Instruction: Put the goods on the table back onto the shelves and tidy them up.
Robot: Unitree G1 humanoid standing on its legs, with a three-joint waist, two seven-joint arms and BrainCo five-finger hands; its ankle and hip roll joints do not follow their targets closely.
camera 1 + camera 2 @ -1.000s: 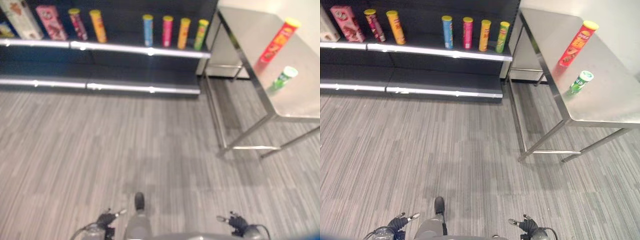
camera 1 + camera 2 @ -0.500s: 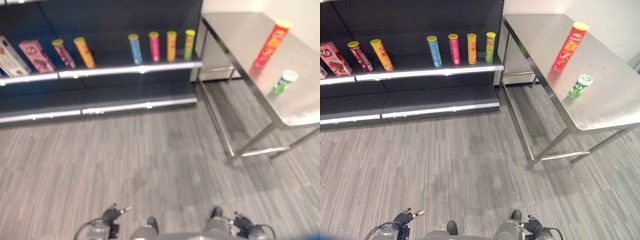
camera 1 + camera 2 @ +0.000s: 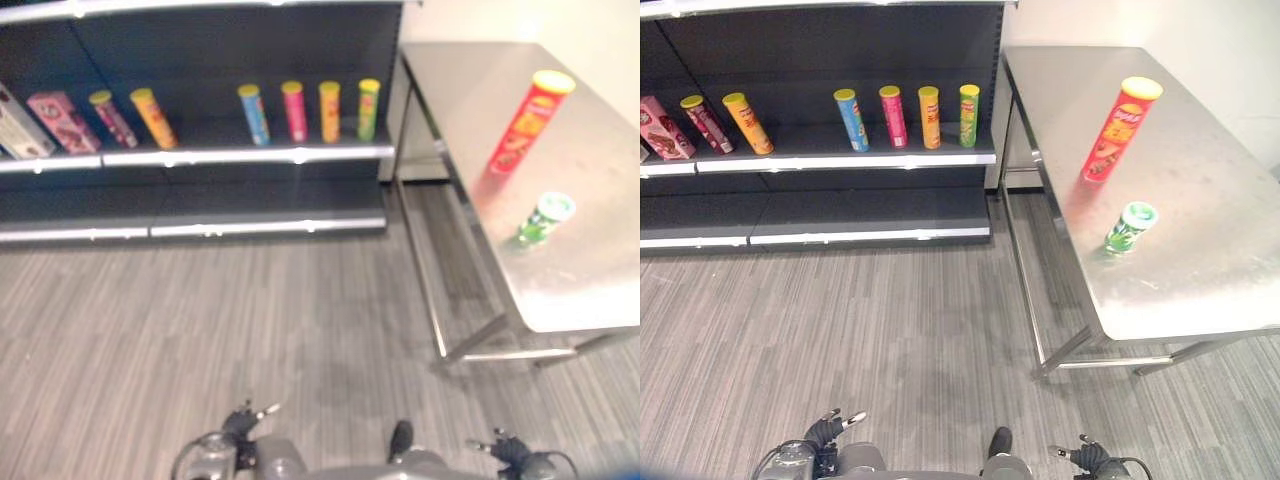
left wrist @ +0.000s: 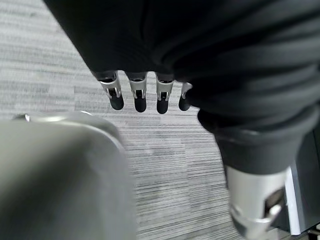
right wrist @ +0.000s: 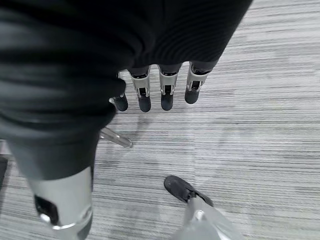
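A tall red can [image 3: 1113, 128] with a yellow lid stands upright on the steel desk [image 3: 1210, 280], near its left edge. A short green can [image 3: 1128, 227] stands nearer, close to the desk's left edge, well apart from the red one.

To the left of the desk, the dark shelf [image 3: 840, 160] carries a row of upright cans: blue [image 3: 850, 120], pink [image 3: 892, 117], orange [image 3: 929, 117] and green [image 3: 969, 115] near its right end. Farther left stand a yellow can [image 3: 747, 123], a dark red can [image 3: 706, 124] and a pink box [image 3: 662, 127].

The left robot hand [image 4: 145, 92] hangs low over the grey striped floor [image 3: 890, 340], fingers relaxed and straight, holding nothing. The right robot hand [image 5: 160, 90] hangs likewise, fingers loose and empty.
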